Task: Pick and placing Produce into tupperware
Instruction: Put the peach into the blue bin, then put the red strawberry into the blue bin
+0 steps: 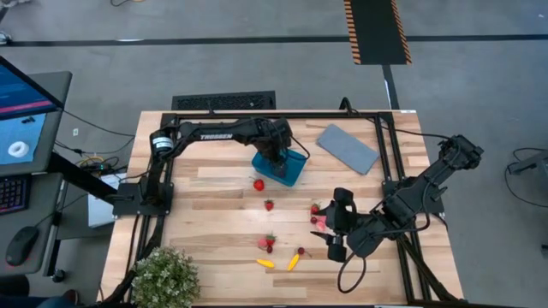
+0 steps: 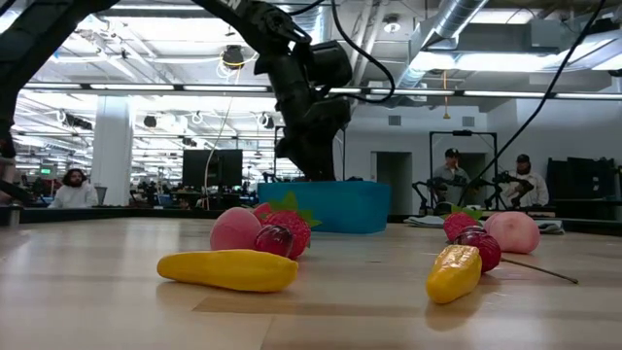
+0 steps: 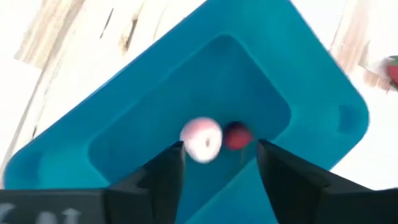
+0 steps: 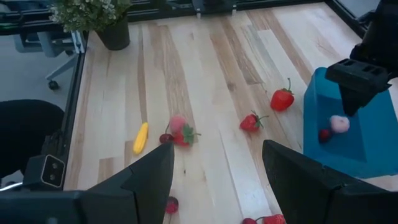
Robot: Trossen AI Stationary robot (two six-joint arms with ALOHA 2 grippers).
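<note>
Produce lies mostly loose on our table [image 1: 223, 184], while the teal tupperware [image 1: 287, 169] sits toward the far side, its middle and far part hidden in the high view by our left gripper [image 1: 276, 159], which hangs right over it with fingers parted and nothing between them. In the left wrist view we see a pink piece [image 3: 201, 139] and a small red piece [image 3: 236, 135] inside the tub, both blurred. Our right gripper [image 1: 334, 231] waits raised near the front right, jaws spread and empty, covering some fruit beside it. A grey cloth [image 1: 348, 147] rests to the right of the tub, and a bushy plant [image 1: 164, 275] is cut off at the front left corner. Two strawberries [image 1: 259, 184] lie just in front of the tub; nearer the front edge sit two yellow pieces [image 1: 294, 261] and a red-pink cluster [image 1: 267, 243] too small for us to sort.
</note>
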